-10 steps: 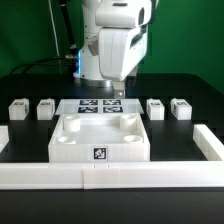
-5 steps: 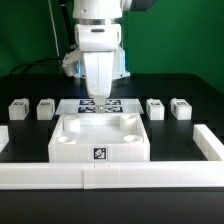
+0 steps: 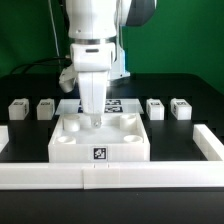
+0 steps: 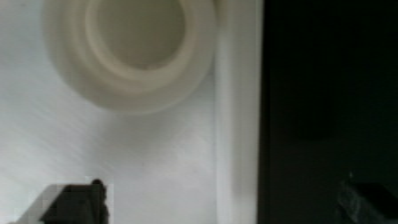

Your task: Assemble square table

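Note:
The square table top (image 3: 100,150) is a white slab with round corner sockets and a tag on its front edge. It lies in the middle, against the border rail. My gripper (image 3: 95,119) hangs just over its back edge, left of centre. In the wrist view the gripper (image 4: 217,206) is open and empty. One dark fingertip (image 4: 75,204) is over the white slab and the other is over the black table, so the jaws straddle the slab's edge. A round socket (image 4: 134,50) lies ahead. Two legs (image 3: 18,109) (image 3: 46,108) lie on the exterior view's left and two (image 3: 155,107) (image 3: 180,107) on its right.
The marker board (image 3: 118,104) lies flat behind the slab, partly hidden by the arm. A long low white border rail (image 3: 110,178) runs along the front, with short side pieces at both ends (image 3: 208,143). The table surface is black.
The arm has moved toward the exterior view's left and down, from above the marker board to the slab's back edge. The slab and legs have not moved.

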Tool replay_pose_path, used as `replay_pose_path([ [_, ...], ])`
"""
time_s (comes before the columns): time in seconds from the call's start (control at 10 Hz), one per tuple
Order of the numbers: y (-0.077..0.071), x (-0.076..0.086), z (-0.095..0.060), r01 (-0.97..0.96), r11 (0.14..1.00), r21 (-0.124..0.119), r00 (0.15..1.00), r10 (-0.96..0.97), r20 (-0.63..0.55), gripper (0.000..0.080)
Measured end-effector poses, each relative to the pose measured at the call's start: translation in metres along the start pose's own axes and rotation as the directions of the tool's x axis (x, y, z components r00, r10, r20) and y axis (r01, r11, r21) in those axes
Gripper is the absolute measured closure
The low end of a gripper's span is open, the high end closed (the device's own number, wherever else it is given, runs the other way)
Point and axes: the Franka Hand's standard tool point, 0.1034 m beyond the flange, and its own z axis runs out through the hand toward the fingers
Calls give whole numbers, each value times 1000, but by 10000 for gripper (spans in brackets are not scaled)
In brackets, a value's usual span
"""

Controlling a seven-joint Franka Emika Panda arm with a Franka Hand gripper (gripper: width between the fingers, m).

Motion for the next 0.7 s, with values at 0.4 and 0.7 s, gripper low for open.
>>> replay_pose_path([
  [0.4,-2,0,2,-4,1000,5,1000,4,-1,244],
  [0.7,-2,0,2,-4,1000,5,1000,4,-1,580],
])
